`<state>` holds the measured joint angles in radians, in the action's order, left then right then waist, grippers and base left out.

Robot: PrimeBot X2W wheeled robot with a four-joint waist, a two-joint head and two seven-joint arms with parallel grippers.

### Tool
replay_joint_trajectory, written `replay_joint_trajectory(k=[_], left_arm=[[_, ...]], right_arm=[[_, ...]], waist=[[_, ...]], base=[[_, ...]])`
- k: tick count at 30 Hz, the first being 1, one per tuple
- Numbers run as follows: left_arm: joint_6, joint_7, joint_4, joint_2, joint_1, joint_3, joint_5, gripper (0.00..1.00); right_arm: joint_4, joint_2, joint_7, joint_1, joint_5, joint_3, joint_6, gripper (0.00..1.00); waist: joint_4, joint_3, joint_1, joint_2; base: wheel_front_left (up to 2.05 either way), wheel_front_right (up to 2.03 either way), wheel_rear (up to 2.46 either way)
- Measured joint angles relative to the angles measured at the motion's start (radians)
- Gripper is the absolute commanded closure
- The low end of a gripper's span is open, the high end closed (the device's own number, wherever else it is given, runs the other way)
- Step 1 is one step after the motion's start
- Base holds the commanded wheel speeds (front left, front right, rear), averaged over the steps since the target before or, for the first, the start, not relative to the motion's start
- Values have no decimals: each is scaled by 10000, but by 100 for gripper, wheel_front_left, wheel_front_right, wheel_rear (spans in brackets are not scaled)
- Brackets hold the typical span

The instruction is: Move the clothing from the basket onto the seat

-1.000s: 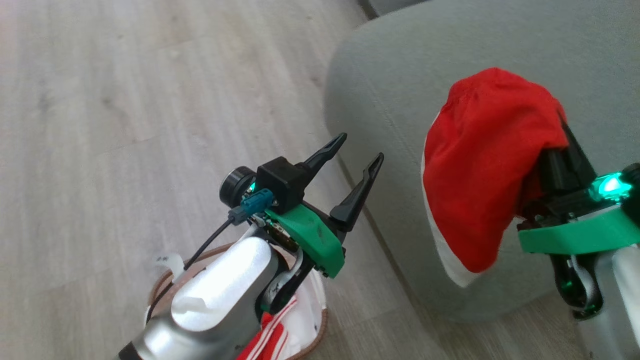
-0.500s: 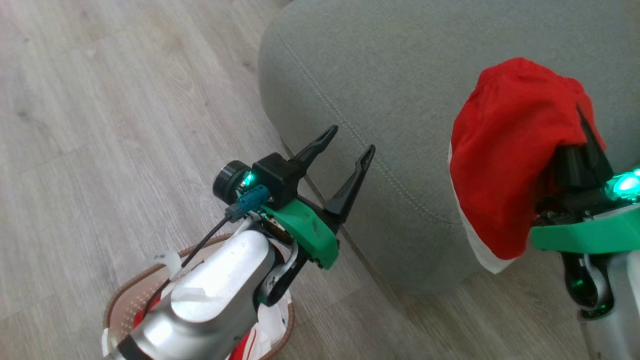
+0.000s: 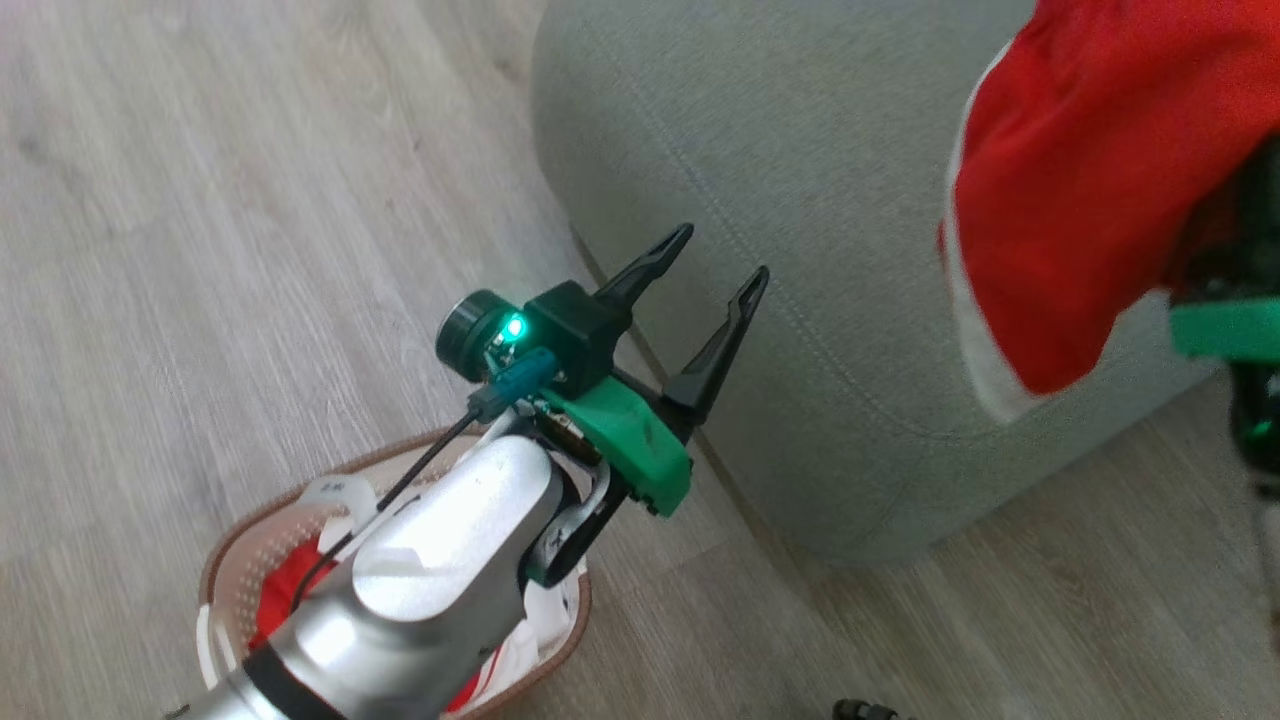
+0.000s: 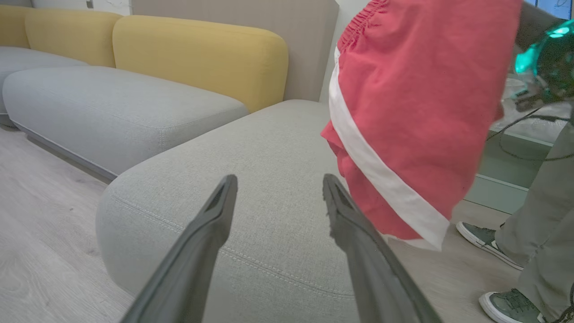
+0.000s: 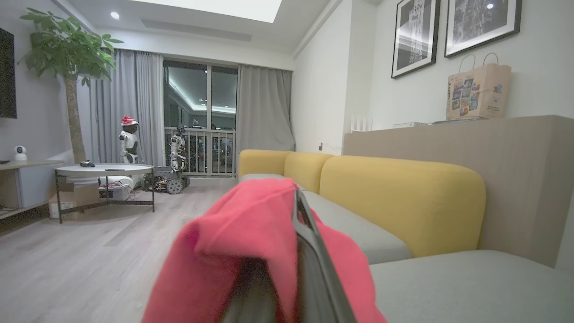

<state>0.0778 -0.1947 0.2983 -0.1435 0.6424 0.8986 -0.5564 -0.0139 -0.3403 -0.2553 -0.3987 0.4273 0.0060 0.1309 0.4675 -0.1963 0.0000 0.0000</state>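
A red garment (image 3: 1080, 180) with a white side stripe hangs from my right gripper (image 5: 291, 197), which is shut on it above the grey-green seat (image 3: 800, 150). In the right wrist view the cloth (image 5: 251, 224) drapes over the fingers. In the left wrist view the garment (image 4: 412, 112) dangles over the seat's (image 4: 278, 134) right end. My left gripper (image 3: 723, 252) is open and holds nothing, pointing at the seat's rounded corner from above the basket (image 3: 232, 530). More red and white clothing (image 3: 285, 600) lies in the basket, partly hidden by my left forearm.
A person's legs (image 4: 538, 202) and shoes (image 4: 484, 233) stand on the wood floor (image 3: 200, 250) right of the seat. Yellow backrests (image 4: 202, 54) line the sofa behind it. A round table (image 5: 105, 169) stands far across the room.
The head camera has shifted. My right gripper has carried the red garment to the right over the seat. The left gripper has lowered slightly and stays open.
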Motion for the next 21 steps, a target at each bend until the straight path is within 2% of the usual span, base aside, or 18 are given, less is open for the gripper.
replay_joint_trajectory(k=[8, 14, 21], left_arm=[[15, 334, -84, 42, 739, 240, 343, 0], [19, 523, -88, 240, 1337, 360, 594, 0], [33, 525, -54, 428, 1887, 575, 792, 0]], right_arm=[[2251, -970, 0, -2168, 518, 468, 0, 100], [3423, -1657, -2, -4009, 1057, 529, 0, 100], [4642, -2313, 0, -4948, 1137, 339, 0, 100]], waist=[[-535, -1048, 1, 0], [-1003, -2011, 1, 0], [-1593, -2898, 2, 0]], base=[[0, 0, 0], [0, 0, 0], [0, 0, 0]])
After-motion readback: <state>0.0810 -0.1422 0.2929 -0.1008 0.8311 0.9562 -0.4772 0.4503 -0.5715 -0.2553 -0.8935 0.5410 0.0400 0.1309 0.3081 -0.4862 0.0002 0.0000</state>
